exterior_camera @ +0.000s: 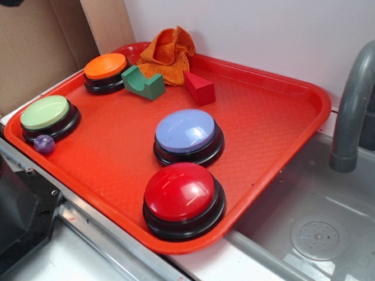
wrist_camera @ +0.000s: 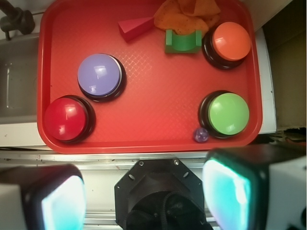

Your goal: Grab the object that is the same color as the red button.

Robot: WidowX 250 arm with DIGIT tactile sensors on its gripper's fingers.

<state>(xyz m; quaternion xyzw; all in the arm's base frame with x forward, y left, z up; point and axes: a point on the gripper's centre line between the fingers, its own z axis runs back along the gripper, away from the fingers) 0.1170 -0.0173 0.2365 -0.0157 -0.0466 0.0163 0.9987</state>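
Seen from the exterior view, left to right, all on or beside the red tray (exterior_camera: pixel 281 117). At the tray's left edge: a pale green button (exterior_camera: pixel 45 113) on a black base, with a small purple ball (exterior_camera: pixel 44 143) touching its near side. Behind that, toward the tray's far corner: an orange-topped button (exterior_camera: pixel 105 67). Just right of it: a green block with a notch (exterior_camera: pixel 143 83), its far edge partly overlapping the orange cloth (exterior_camera: pixel 169 52) bunched in the far corner. Right of the green block, just beside it but apart, near the cloth: the small red wedge block (exterior_camera: pixel 200 88), untouched. Near the tray's middle: a lavender button (exterior_camera: pixel 187 133). At the tray's near edge: the glossy red button (exterior_camera: pixel 181 193), well apart from the wedge. Beyond the tray's right edge: a grey tap (exterior_camera: pixel 353 105), cut off at the top, over a sink (exterior_camera: pixel 328 222).

From the wrist view: gripper (wrist_camera: pixel 144 196) held off the tray's near edge, closing on nothing, jaws spread wide. Both fingers (wrist_camera: pixel 230 191) blurred and cropped by the frame, tips in sight.
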